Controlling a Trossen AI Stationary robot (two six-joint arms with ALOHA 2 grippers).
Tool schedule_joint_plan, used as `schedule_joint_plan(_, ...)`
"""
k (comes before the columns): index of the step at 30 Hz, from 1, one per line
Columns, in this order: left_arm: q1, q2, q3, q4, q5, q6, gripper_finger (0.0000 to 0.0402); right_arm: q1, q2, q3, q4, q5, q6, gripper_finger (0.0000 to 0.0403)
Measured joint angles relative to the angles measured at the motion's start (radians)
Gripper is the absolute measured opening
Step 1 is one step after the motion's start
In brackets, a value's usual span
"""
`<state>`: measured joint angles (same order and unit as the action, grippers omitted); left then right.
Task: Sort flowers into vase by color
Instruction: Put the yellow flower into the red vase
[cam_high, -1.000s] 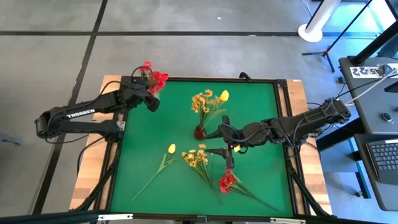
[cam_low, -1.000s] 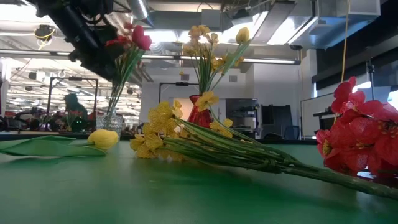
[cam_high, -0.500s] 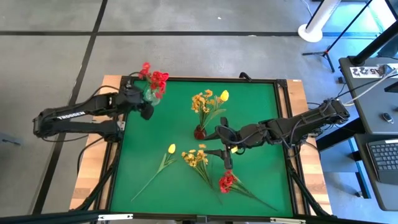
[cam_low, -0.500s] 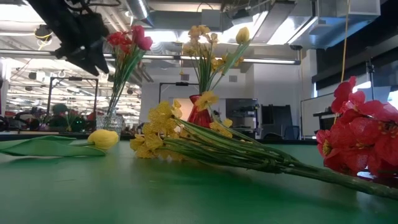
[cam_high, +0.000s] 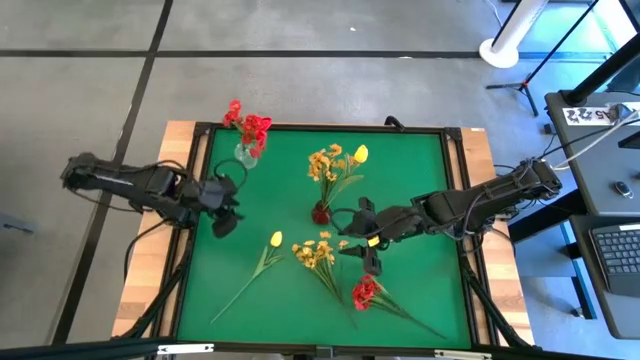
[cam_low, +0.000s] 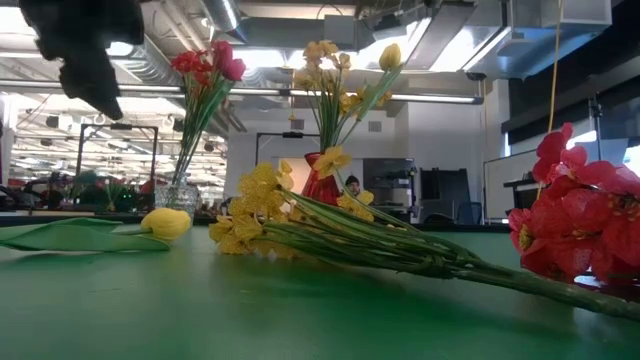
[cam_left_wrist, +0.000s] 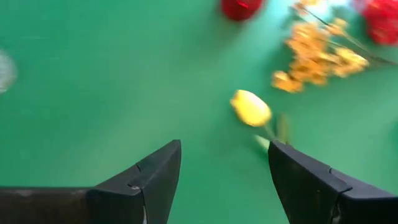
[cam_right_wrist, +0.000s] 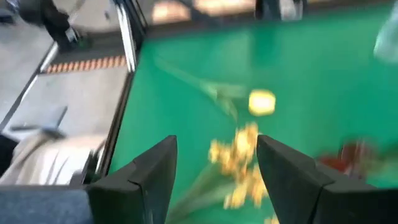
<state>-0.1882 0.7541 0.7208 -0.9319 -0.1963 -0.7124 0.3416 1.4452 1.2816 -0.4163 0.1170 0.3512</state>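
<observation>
A clear glass vase (cam_high: 244, 154) at the table's far left holds red flowers (cam_high: 250, 126), which also show in the low view (cam_low: 208, 62). A red vase (cam_high: 321, 212) near the middle holds yellow flowers (cam_high: 336, 160). Flat on the green mat lie a yellow tulip (cam_high: 275, 239), a yellow spray (cam_high: 315, 252) and a red spray (cam_high: 365, 290). My left gripper (cam_high: 227, 206) is open near the left edge, above the mat, with the tulip (cam_left_wrist: 250, 107) ahead of it. My right gripper (cam_high: 362, 238) is open, right of the red vase and above the yellow spray (cam_right_wrist: 239, 155).
A raised black frame (cam_high: 455, 132) borders the green mat, with wooden table edges outside it. Bare mat lies along the left side (cam_high: 215, 265) and in the far right corner (cam_high: 415, 165). The low view looks into a workshop behind the table.
My left gripper has drawn back from the clear vase, moving toward the table's near edge and staying above the mat's left side. The red flowers stay standing in the clear vase. My right gripper has shifted slightly toward the near edge.
</observation>
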Motion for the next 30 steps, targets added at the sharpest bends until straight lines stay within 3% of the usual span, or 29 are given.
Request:
schedule_joint_plan(5, -0.196, 0.051, 0.000, 0.120, -0.056, -0.038, 0.0234, 0.028, 0.000, 0.000, -0.161, -0.016, 0.228, 0.0220)
schedule_joint_plan(9, -0.315, 0.131, 0.000, 0.182, -0.125, -0.061, 0.0234, 0.087, 0.000, 0.000, -0.243, -0.038, 0.329, 0.0220)
schedule_joint_plan(14, -0.411, 0.286, 0.000, 0.190, -0.135, -0.187, 0.0234, 0.192, 0.019, 0.000, -0.291, -0.005, 0.408, 0.0220)
schedule_joint_plan(22, -0.479, 0.586, 0.000, 0.258, 0.020, -0.430, 0.0234, 0.282, 0.043, 0.000, -0.292, 0.086, 0.462, 0.0220)
schedule_joint_plan(30, -0.485, 0.768, 0.002, 0.450, 0.146, -0.464, 0.0234, 0.280, 0.045, 0.000, -0.294, 0.128, 0.433, 0.0220)
